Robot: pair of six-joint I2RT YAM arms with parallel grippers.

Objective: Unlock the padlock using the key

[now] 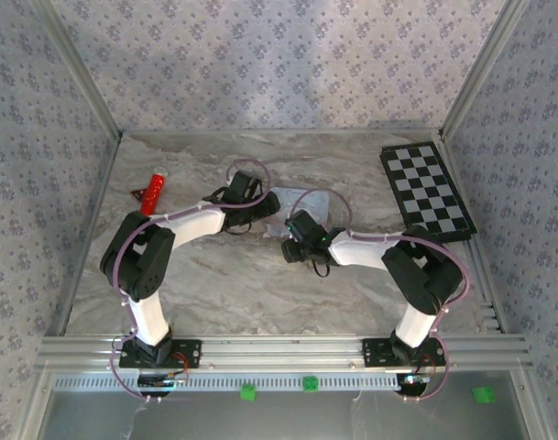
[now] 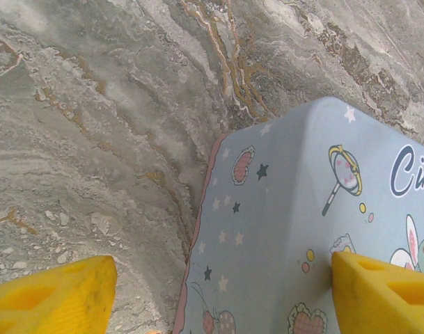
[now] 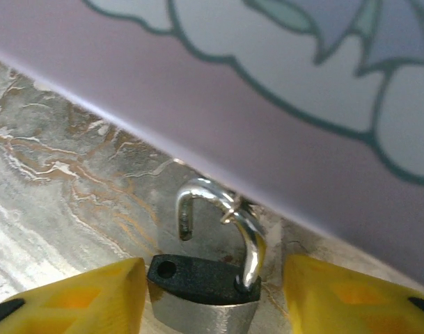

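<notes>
Right wrist view: the small padlock (image 3: 201, 296), dark-topped with a silvery metal body, is being seen on the marbled grey counter (image 3: 65, 160), at the foot of the pale blue cartoon-printed tin box (image 3: 267, 132).
- Its long axis is being pointed away from the right hand (image 3: 213, 278) and toward the tin's side wall, with the body nearest the camera and the shackle farthest.
- The shackle is being shown sprung. One leg is seated in the body and the other is lifted free, with its hole exposed in the dark top.
- The shackle's curve is being held through a small metal loop (image 3: 234, 209) at the tin's lower edge.

The right hand's yellow fingers are being held apart on either side of the lock body. One is close against it, and a strip of counter is showing beside the other. Nothing is being gripped.

Left wrist view: the left hand (image 2: 222, 278) is being held wide open. One finger is over bare counter and the other over the tin's lid. Contact with the lid cannot be told.

Top view:
- The tin is being seen mid-counter, toward the far wall.
- A broad bare stretch is being left between it and the arm bases.
- A black-and-white chequered board (image 1: 427, 191) is being kept at the right edge.
- A red object (image 1: 153, 191) is being kept near the left edge.
</notes>
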